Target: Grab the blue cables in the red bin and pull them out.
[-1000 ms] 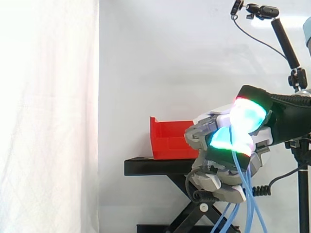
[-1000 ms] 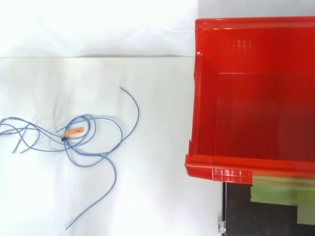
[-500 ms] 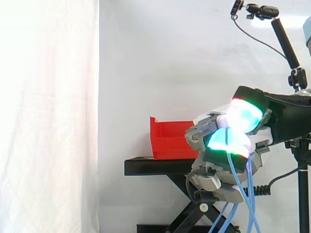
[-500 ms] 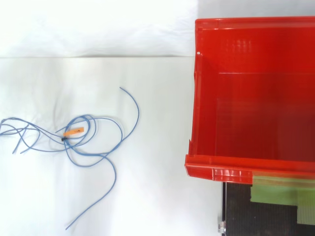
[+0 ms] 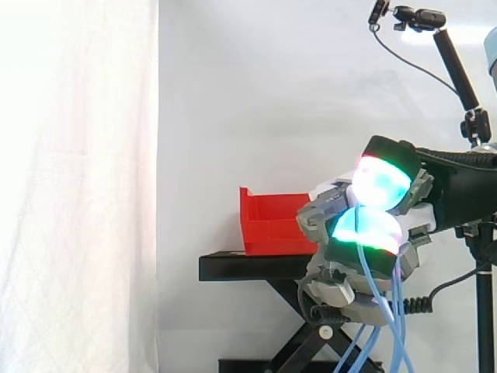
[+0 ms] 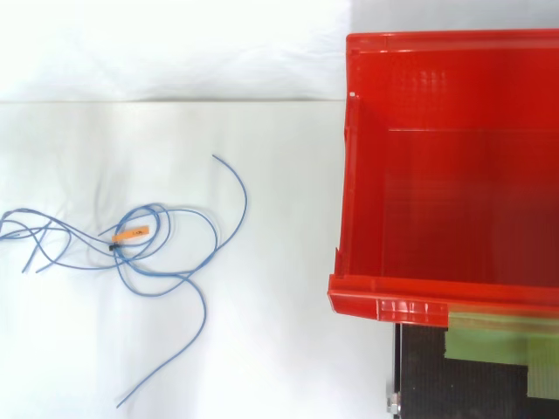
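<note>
My robot hand (image 5: pixel 334 214) holds nothing and has only shifted a little; the red plastic bin (image 6: pixel 384 305) looks empty.

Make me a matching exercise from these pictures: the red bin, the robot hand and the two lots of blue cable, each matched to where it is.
1 red bin
2 hand
3 hand's own blue cables
4 loose blue cables

a lying on the white surface
b hanging below the hand
c on the black stand
d partly open and empty, right of the bin in the side view

Pairs: 1-c, 2-d, 3-b, 4-a
</note>
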